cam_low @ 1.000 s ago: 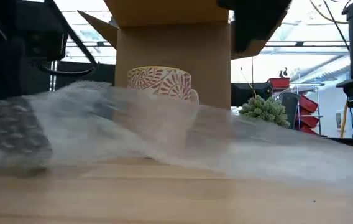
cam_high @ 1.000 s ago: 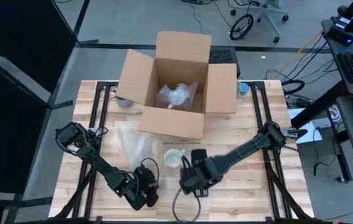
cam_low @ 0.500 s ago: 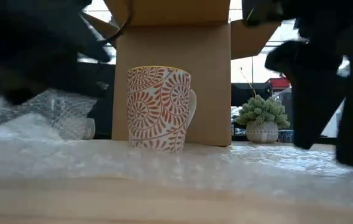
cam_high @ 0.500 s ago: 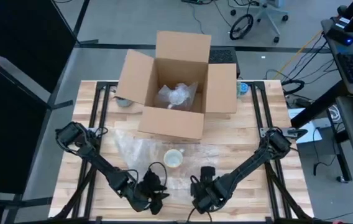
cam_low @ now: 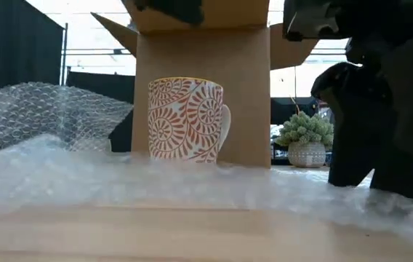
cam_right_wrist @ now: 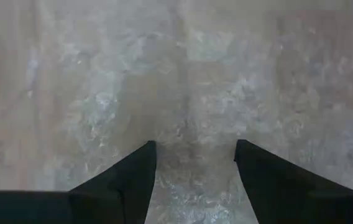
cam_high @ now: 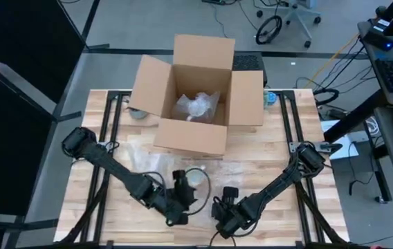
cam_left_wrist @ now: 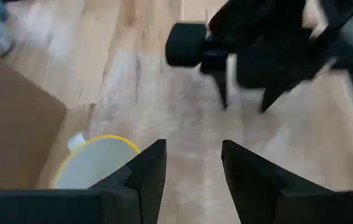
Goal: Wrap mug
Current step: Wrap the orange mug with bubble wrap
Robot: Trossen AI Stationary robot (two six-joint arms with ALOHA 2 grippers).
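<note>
The left gripper [cam_high: 183, 200] has moved in beside the small cream ceramic mug with red swirls [cam_high: 195, 176], fingers spread and empty; the mug stands upright on the clear bubble-wrap sheet [cam_low: 54, 175], unwrapped; the right gripper [cam_high: 225, 220], also parted and empty, presses near the sheet's front edge; the large brown cardboard box [cam_high: 193, 142] behind holds a bubble-wrapped bundle [cam_high: 195, 105].

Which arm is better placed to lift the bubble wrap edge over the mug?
Probably the right: its pincer points down, open, just above the bubble wrap at the near table edge. The left pincer hangs open beside the mug.
</note>
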